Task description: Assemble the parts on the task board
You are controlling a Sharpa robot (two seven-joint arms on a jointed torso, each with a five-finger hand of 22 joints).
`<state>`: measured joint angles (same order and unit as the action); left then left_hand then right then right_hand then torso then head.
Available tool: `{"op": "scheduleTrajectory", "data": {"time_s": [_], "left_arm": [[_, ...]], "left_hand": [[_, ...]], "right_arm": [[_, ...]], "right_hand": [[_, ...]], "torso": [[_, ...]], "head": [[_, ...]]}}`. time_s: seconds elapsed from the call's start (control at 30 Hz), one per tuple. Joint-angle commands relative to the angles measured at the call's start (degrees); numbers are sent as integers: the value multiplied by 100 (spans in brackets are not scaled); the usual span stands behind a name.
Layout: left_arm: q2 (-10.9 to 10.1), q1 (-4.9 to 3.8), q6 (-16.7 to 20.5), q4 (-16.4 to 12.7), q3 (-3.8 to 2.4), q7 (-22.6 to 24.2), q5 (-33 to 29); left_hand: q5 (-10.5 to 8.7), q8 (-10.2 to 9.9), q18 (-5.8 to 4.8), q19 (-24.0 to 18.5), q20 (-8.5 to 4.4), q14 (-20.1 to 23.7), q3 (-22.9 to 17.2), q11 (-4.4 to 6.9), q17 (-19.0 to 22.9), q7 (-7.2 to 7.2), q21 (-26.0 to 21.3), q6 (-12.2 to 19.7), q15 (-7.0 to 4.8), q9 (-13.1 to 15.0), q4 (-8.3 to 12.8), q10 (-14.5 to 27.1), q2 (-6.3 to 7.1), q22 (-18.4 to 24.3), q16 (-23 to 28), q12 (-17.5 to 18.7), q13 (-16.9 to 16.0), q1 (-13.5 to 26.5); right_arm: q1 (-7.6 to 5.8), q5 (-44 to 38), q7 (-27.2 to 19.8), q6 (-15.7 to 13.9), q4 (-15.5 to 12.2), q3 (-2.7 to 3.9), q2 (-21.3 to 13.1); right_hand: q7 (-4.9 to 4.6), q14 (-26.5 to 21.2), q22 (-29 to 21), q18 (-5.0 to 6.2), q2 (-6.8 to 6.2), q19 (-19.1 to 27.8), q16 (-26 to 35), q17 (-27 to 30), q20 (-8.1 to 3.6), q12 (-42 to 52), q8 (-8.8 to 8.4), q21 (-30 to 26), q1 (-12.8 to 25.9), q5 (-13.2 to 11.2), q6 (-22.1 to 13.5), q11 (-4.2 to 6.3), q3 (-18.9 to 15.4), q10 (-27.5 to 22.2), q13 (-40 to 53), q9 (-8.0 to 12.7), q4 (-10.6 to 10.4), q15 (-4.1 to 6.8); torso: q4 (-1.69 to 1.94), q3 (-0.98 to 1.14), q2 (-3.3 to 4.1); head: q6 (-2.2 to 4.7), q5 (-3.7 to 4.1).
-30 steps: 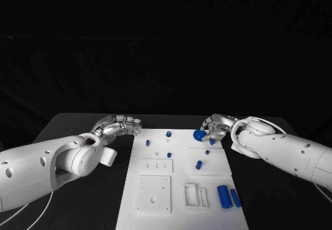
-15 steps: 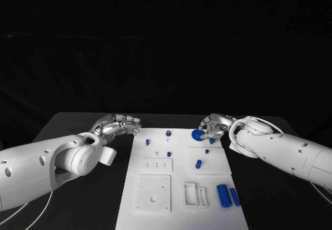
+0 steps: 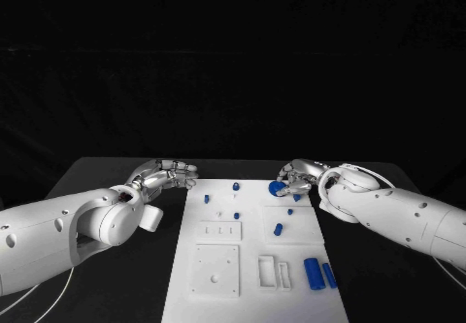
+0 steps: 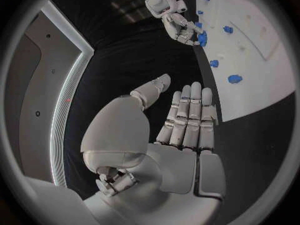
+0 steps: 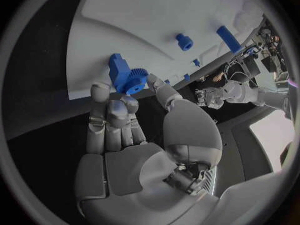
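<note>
While gripped at the far right corner of the task board (image 3: 254, 269): blue gear-shaped part (image 3: 279, 189), toothed rim plain in the right wrist view (image 5: 127, 75), pinched between thumb and fingers of the right hand (image 3: 299, 179).

Right hand: closed on the geared part, poised over the board's far edge, right of centre.

Left hand (image 3: 165, 176): released, fingers straight and together, holding nothing, resting just off the board's far left corner over the black worktop (image 3: 126, 282).

Key relation: geared part already in hand; likely seat judged to lie on the board directly below or slightly nearer, among the small blue pegs; exact socket cannot be told. Part's axis appears roughly upright, so probably needs little turning before seating.

Nearer arm: right, clearly; left well apart from the part, across the board's width.

Neighbours: small blue peg (image 3: 289, 212) just nearer than the held part; short blue cylinder (image 3: 278, 229) nearer still; pegs (image 3: 236, 186) and (image 3: 206, 199) toward the left side.

Further off: two long blue cylinders (image 3: 314, 274) lying side by side near the right edge, close end; white rectangular recessed plates (image 3: 215, 270) mid-board.

Obstruction: peg beside the fingers likeliest to be brushed on lowering.
</note>
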<state>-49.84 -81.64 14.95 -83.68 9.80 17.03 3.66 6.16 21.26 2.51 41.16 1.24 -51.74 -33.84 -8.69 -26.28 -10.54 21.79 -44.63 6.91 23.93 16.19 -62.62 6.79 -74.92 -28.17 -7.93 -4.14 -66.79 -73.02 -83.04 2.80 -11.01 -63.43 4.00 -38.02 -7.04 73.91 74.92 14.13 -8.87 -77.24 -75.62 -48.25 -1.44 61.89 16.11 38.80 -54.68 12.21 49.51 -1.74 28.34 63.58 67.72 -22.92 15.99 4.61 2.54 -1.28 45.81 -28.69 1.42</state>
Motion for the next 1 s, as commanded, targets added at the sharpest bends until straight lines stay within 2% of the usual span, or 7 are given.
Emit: {"op": "scheduleTrajectory", "data": {"time_s": [0.03, 0.3, 0.37, 0.43, 0.53, 0.83, 1.0], "left_arm": [[1, -15, -91, -7, -4, 60, 16], [-1, -15, -109, -5, -4, 40, 21], [-7, -15, -105, -3, -4, 38, 22], [-7, -15, -106, 2, -4, 36, 23], [-12, -15, -104, 2, -4, 29, 23], [-14, -15, -95, -5, -4, 27, 24], [-16, -15, -88, -3, -4, 31, 24]], "left_hand": [[-16, -27, 37, -20, 13, -13, -39, -4, 7, -5, 33, -31, 23, 10, 6, -28, -12, -110, 15, 30, 7, 34], [-16, -27, 37, -21, 14, -13, -40, -4, 6, -5, 34, -32, 23, 11, 6, -28, -13, -110, 15, 31, 7, 33], [-16, -27, 37, -21, 13, -13, -42, -3, 6, -4, 34, -33, 23, 11, 8, -29, -13, -110, 15, 32, 7, 29], [-16, -27, 38, -21, 13, -13, -43, -3, 6, -4, 34, -33, 23, 12, 9, -29, -14, -110, 15, 32, 7, 27], [-15, -27, 38, -22, 13, -13, -44, -3, 6, -4, 34, -34, 22, 12, 10, -29, -14, -110, 15, 32, 7, 25], [-15, -28, 38, -22, 13, -13, -48, -3, 6, -3, 35, -35, 22, 13, 12, -30, -14, -110, 15, 33, 6, 18], [-15, -28, 38, -22, 13, -13, -49, -3, 6, -3, 35, -35, 22, 13, 12, -31, -15, -110, 15, 34, 6, 16]], "right_arm": [[44, -423, 222, 10, -31, -24, 18], [61, -587, 231, -87, -46, -25, 21], [69, -637, 221, -98, -52, -25, 21], [70, -644, 212, -77, -52, -25, 15], [77, -703, 209, -57, -52, -26, 17], [115, -877, 214, -245, -79, -32, 42], [119, -915, 220, -566, -159, -32, 20]], "right_hand": [[-68, -6, 129, 87, 33, 14, -6, -20, -41, 34, 64, 45, 62, -51, 156, 55, -45, 5, -12, -24, 3, 54], [63, -15, 135, 87, 155, 14, -43, -149, -89, 85, 246, 208, -103, -664, 529, 180, 221, 95, -31, -111, -78, 172], [98, -18, 128, 82, 143, 64, -4, -169, -69, 59, 292, 236, -339, -918, 647, 210, 593, 100, -60, -141, -115, 198], [99, -7, 128, 86, 105, 83, 22, -182, -45, 46, 285, 263, -480, -904, 664, 214, 895, 107, -79, -147, -160, 202], [92, 5, 130, 87, 58, 95, 40, -201, -25, 46, 273, 298, -572, -885, 669, 206, 1100, 115, -89, -152, -139, 195], [97, 21, 131, 87, 10, 100, 48, -234, -12, 56, 289, 355, -600, -905, 719, 210, 1188, 124, -93, -175, -49, 196], [112, 31, 128, 87, 15, 90, 47, -256, -10, 71, 311, 388, -532, -898, 770, 224, 1183, 142, -92, -194, -73, 208]], "torso": [[0, -3, -2], [2, -3, -1], [2, -2, -2], [3, -3, -2], [5, -1, -3], [-7, 1, -5], [-3, 0, -5]], "head": [[-4, 2], [-3, 5], [-3, 7], [-6, 9], [-10, 9], [-12, 7], [-7, 17]]}}
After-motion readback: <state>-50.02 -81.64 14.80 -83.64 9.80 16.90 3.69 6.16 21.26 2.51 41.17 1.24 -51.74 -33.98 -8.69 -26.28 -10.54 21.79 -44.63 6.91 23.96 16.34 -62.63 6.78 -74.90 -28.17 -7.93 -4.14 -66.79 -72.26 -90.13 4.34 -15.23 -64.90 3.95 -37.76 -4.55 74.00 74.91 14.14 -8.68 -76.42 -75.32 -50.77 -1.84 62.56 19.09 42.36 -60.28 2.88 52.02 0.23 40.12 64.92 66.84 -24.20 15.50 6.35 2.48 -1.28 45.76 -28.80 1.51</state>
